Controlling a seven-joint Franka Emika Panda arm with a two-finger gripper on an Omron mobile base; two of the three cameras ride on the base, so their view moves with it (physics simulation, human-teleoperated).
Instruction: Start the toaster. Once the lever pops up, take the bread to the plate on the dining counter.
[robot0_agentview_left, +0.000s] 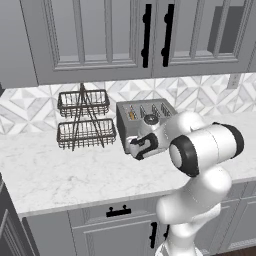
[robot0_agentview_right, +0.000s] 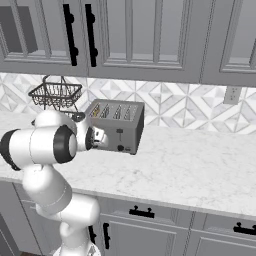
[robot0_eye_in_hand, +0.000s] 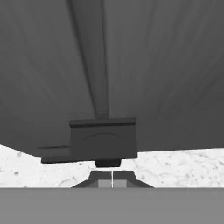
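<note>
- The jaws are clenched tight, the two dark fingertips (robot0_eye_in_hand: 105, 178) pressed flat together with just a thin seam between them, nothing held in them.
- The gripper (robot0_eye_in_hand: 112, 181) sits right at the front of the toaster (robot0_agentview_right: 118, 126), just under a dark blocky slide lever (robot0_eye_in_hand: 103, 139) that runs in a vertical slot up the brushed grey metal face. Whether the tips touch the lever's underside I can't tell.
- In the left base view the gripper (robot0_agentview_left: 136, 148) points at the toaster's front low down, near the table surface.
- The toaster itself is a boxy silver-grey thing with squared edges, four slots on top, and small dark knobs on the front.
- There's something tan-brown down in one of the slots, looks like the bread (robot0_agentview_left: 131, 115), mostly sunk in so only its top edge shows.
- It stands on a white marble-look table (robot0_agentview_right: 190, 165) with soft grey veining, toward the back near the wall.
- Just left of the toaster is a black two-tier wire basket rack (robot0_agentview_left: 84, 120), thin wire mesh, close beside it but not touching.
- Behind is a patterned tile backsplash (robot0_agentview_right: 180, 107) in grey and white geometric shapes, with grey panelled upper cabinets (robot0_agentview_left: 95, 35) with long black handles above.
- Grey drawers (robot0_agentview_right: 145, 215) with black pulls sit under the table.
</note>
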